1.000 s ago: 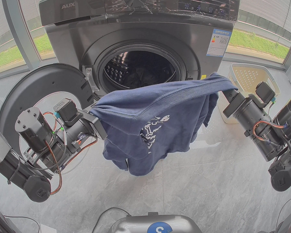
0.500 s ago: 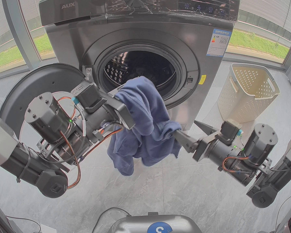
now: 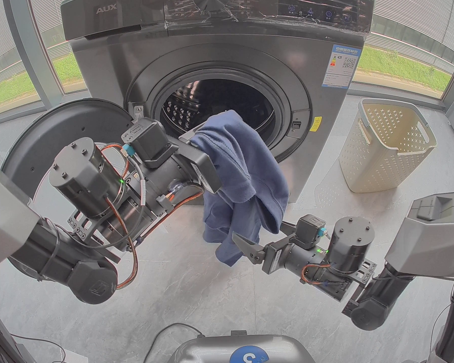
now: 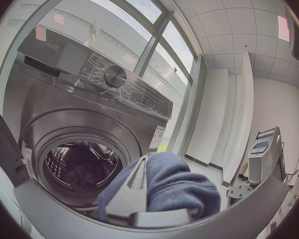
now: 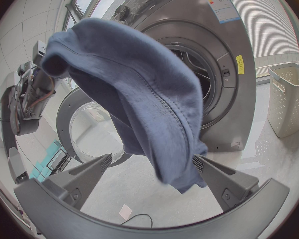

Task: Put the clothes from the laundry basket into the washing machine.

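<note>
Now we pinch the blue shirt [image 3: 247, 177] in our left gripper [image 3: 201, 149], just before the open washing machine [image 3: 307, 76]; our right gripper [image 5: 149, 161], jaws spread wide, has dropped lower beneath the hanging cloth, holding nothing.

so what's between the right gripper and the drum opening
The blue shirt, hanging from the left gripper; its lower edge dips into the open right gripper. The right wrist view shows it across the drum opening.
</note>
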Controlling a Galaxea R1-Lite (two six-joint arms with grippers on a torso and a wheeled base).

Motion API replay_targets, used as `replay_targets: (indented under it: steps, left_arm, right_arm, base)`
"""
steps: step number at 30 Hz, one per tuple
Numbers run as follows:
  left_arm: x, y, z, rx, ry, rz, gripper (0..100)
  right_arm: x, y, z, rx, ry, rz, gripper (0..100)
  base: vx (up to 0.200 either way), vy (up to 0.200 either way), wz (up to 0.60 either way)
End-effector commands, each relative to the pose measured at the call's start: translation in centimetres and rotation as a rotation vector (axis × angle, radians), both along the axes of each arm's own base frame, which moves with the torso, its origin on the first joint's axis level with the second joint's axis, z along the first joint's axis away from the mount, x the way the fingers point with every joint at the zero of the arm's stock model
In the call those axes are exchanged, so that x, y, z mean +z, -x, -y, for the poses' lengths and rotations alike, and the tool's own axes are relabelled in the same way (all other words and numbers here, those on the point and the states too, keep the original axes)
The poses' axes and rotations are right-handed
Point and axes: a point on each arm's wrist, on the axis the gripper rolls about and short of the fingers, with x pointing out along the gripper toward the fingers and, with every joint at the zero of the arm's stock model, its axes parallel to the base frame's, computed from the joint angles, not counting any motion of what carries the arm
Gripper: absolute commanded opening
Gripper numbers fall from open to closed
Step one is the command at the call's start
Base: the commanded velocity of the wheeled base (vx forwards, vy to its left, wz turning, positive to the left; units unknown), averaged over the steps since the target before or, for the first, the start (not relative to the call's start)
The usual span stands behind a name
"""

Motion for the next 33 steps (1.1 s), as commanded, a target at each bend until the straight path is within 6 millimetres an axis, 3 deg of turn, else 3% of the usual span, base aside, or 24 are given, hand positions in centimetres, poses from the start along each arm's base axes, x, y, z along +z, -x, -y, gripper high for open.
replay_targets:
  steps: [1, 4, 7, 12, 18, 22, 33]
  left_arm:
    - [-0.4, -0.1, 0.2, -0.001, -0.005, -0.007, 0]
    - [-0.3, -0.2, 0.0, 0.003, -0.005, -0.005, 0]
    - [-0.4, -0.3, -0.1, 0.007, -0.006, -0.006, 0]
    - [-0.2, -0.4, 0.0, 0.008, -0.001, -0.003, 0]
    - [0.1, -0.1, -0.2, 0.009, 0.003, 0.005, 0]
    - [0.0, 0.0, -0.3, 0.009, 0.002, 0.003, 0]
    - [-0.4, -0.4, -0.1, 0.010, -0.005, -0.007, 0]
  right_arm:
    - [-2.3, -2.1, -1.6, -0.005, 0.004, -0.001, 100]
    - [-2.6, -2.8, -1.6, -0.022, 0.001, 0.005, 100]
    - [-2.7, -2.3, 0.0, -0.046, 0.028, -0.025, 100]
    - [-1.6, -1.0, 1.8, -0.064, 0.046, -0.033, 100]
    - [-0.4, -1.7, 3.2, -0.107, 0.034, 0.001, 100]
    - [-0.3, -2.4, 2.7, -0.101, 0.021, 0.016, 100]
    - [-3.6, -4.8, -1.3, 0.026, 0.011, 0.022, 100]
  base:
    - [0.000, 0.000, 0.00]
    - [0.000, 0.000, 0.00]
    - [0.000, 0.000, 0.00]
    - [0.000, 0.000, 0.00]
    - [0.000, 0.000, 0.00]
    - [0.000, 0.000, 0.00]
    - [0.000, 0.000, 0.00]
